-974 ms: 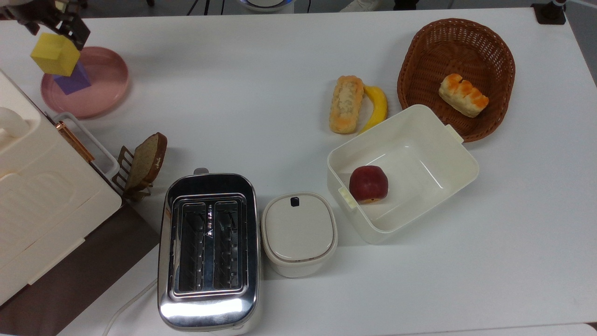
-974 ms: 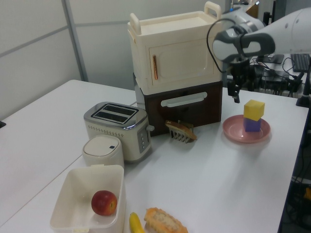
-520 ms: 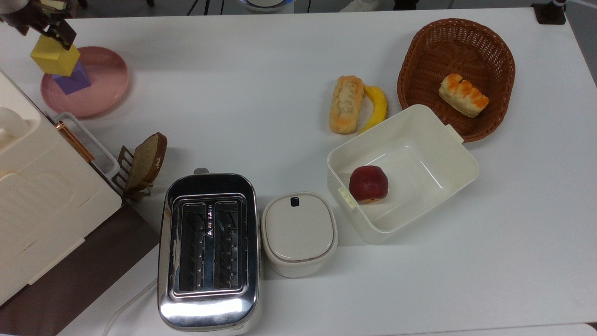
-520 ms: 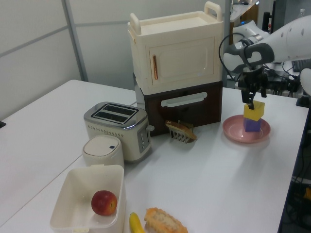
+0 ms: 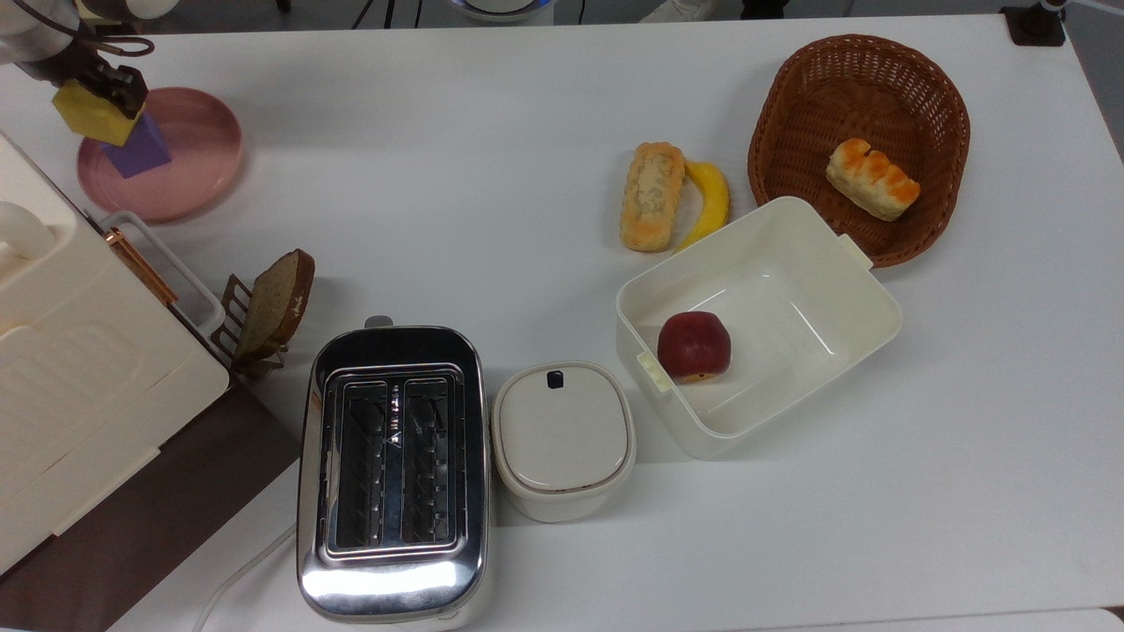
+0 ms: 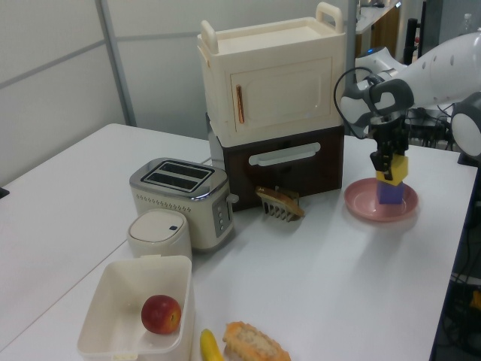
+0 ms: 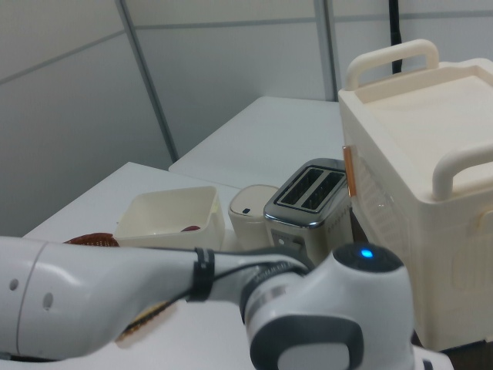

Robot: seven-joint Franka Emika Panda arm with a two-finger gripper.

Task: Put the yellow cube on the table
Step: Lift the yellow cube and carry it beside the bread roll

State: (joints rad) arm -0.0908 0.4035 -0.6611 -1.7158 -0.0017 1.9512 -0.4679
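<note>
The yellow cube (image 5: 90,117) (image 6: 398,168) sits on top of a purple cube (image 5: 139,151) (image 6: 391,193), which stands on a round pink plate (image 5: 189,167) (image 6: 361,201) at the top view's far left. My gripper (image 5: 98,88) (image 6: 385,162) has come straight down onto the yellow cube and hides part of its top and one side. The white table (image 5: 457,114) (image 6: 323,278) lies bare around the plate.
A tall cream cabinet (image 5: 53,351) (image 6: 270,83) stands close beside the plate. Toast in a rack (image 5: 272,307), a toaster (image 5: 391,465), a lidded pot (image 5: 562,439), a white bin (image 5: 843,298) holding an apple, a bread, a banana and a wicker basket (image 5: 790,105) lie further off.
The gripper has dropped from above and beside the stacked cubes down onto the yellow cube. The cubes stay stacked on the plate.
</note>
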